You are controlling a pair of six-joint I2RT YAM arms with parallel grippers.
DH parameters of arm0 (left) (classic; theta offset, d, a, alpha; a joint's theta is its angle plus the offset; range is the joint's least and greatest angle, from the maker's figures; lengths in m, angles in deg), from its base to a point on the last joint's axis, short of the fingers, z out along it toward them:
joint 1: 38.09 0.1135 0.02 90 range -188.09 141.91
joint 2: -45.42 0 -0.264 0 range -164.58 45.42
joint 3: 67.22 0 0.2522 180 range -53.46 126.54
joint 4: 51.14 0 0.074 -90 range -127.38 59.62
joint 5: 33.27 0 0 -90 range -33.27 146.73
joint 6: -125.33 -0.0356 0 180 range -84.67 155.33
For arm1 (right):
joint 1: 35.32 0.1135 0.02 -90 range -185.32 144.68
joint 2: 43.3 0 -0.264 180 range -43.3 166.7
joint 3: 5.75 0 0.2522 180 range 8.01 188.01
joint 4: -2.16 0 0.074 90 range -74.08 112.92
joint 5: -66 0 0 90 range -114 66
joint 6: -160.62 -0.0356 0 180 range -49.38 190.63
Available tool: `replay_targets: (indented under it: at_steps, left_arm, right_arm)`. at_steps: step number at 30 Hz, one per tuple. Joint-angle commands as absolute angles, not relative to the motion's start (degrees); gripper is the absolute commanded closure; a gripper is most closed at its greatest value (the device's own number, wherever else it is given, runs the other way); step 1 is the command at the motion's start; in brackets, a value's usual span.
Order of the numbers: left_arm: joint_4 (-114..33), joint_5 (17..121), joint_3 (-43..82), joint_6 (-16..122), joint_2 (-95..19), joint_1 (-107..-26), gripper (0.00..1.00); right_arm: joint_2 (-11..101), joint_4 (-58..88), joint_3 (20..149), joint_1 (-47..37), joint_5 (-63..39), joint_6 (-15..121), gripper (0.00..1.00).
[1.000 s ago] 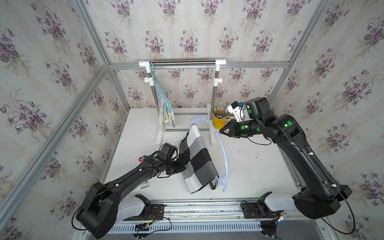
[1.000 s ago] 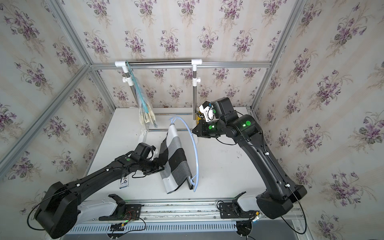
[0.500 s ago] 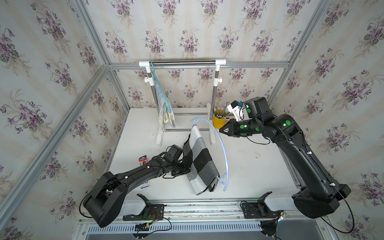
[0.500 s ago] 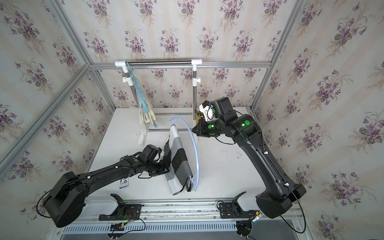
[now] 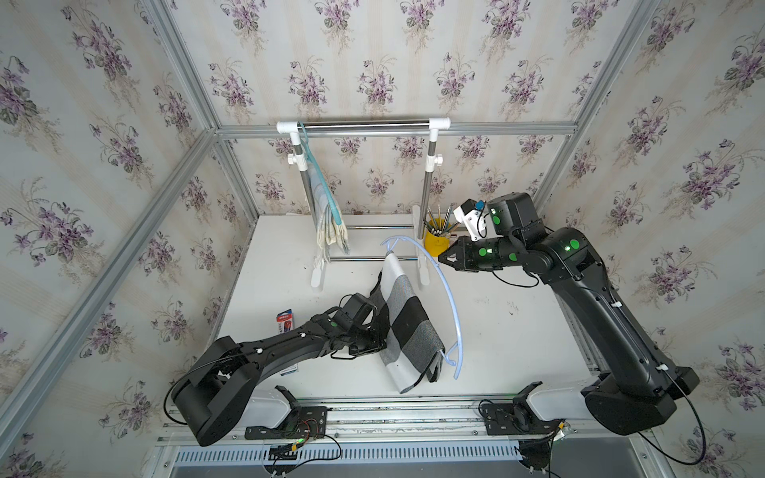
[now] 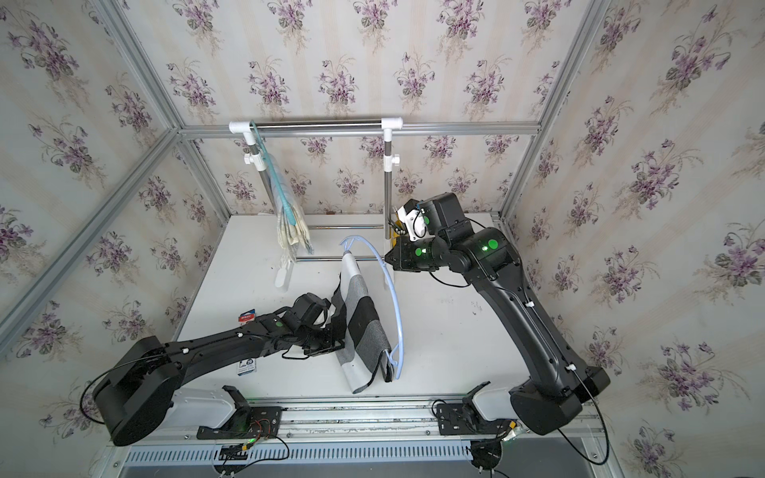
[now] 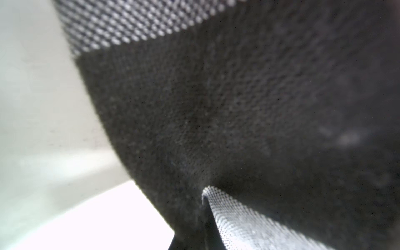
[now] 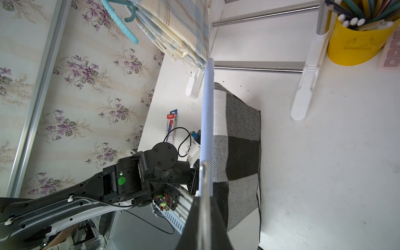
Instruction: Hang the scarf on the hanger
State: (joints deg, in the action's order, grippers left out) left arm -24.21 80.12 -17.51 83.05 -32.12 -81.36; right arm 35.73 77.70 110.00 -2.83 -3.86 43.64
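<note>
The scarf (image 5: 407,327) (image 6: 364,327) is checked black, grey and white. It lies along the straight bar of the pale blue hanger (image 5: 446,289) (image 6: 396,298), which stands tilted over the table. My right gripper (image 5: 441,260) (image 6: 387,258) is shut on the hanger's curved arm near the hook. In the right wrist view the hanger (image 8: 206,119) runs out from between the fingers (image 8: 218,227) beside the scarf (image 8: 238,151). My left gripper (image 5: 383,347) (image 6: 337,345) is shut on the scarf's left edge, its tips hidden by cloth. The scarf (image 7: 216,108) fills the left wrist view.
A clothes rack (image 5: 364,124) stands at the back of the table. A teal hanger with a striped cloth (image 5: 331,223) hangs on it. A yellow pen cup (image 5: 436,244) stands by the rack's right foot. A red and blue packet (image 5: 284,322) lies beside my left arm.
My left arm has reached further right and sunk lower, carrying the scarf's edge toward the hanger. The right arm has stayed nearly still, and the hanger's lower end has swung a little to the right.
</note>
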Motion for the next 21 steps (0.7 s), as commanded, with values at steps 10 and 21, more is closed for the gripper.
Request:
replay_targets:
  at_steps: [10, 21]
  left_arm:
    - [7.7, 60.4, -0.9, 77.0, -17.1, -81.9, 0.32]
    - [-3.5, 62.3, 22.2, 70.9, -20.6, -95.2, 0.31]
  right_arm:
    - [34.1, 70.8, 107.5, -3.1, -6.7, 44.7, 1.0]
    - [32.8, 62.9, 101.8, -3.1, -6.1, 40.8, 1.0]
